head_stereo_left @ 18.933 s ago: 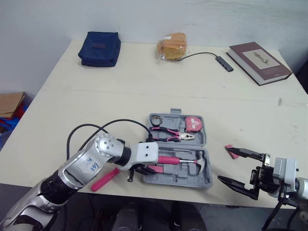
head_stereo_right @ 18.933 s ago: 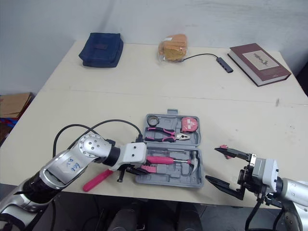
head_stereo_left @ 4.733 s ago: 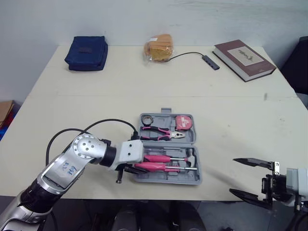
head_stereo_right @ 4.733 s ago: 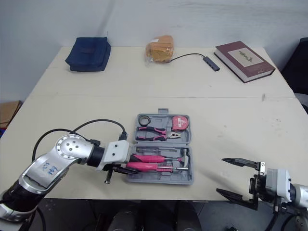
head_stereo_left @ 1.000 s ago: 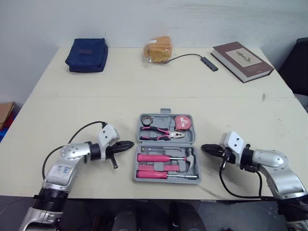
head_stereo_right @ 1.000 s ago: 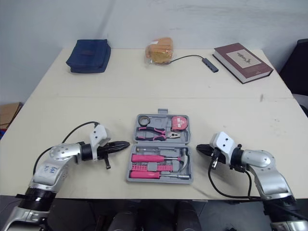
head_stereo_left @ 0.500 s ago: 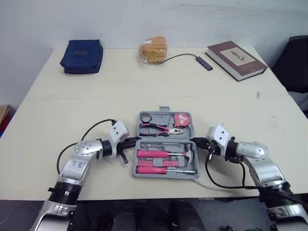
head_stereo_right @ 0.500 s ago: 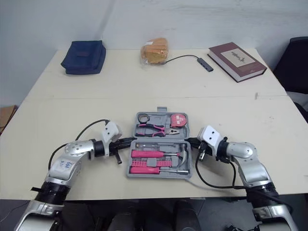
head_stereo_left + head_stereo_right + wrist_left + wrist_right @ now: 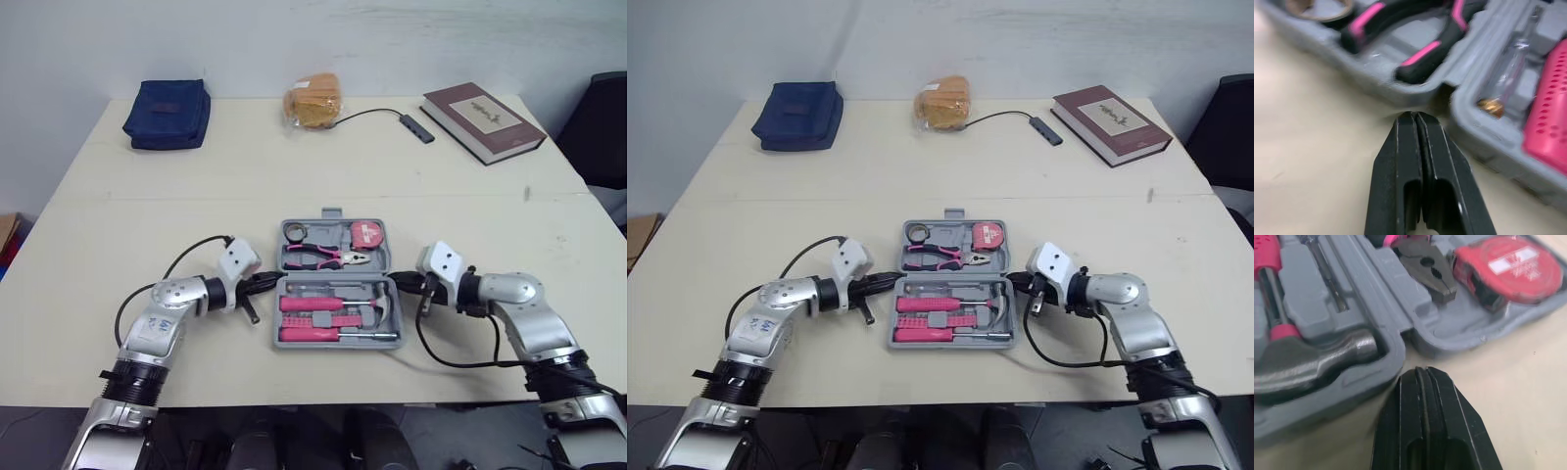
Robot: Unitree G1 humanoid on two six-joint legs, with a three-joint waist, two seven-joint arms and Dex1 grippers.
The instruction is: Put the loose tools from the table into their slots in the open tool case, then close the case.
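Both black-fingered grippers are pressed shut and empty: the left gripper [image 9: 1413,117] at the left end of the hinge of the open grey plastic tool case [image 9: 338,345], the right gripper [image 9: 1422,372] at its right end, apparently touching it. The case lies near-centre on the cream table [image 9: 294,186], pink-handled pliers [image 9: 318,257] slotted inside.

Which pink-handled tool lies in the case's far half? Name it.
The black-and-pink pliers, in the far half of the grey plastic tool case; the pink-handled hammer and pink screwdriver lie in its near half.
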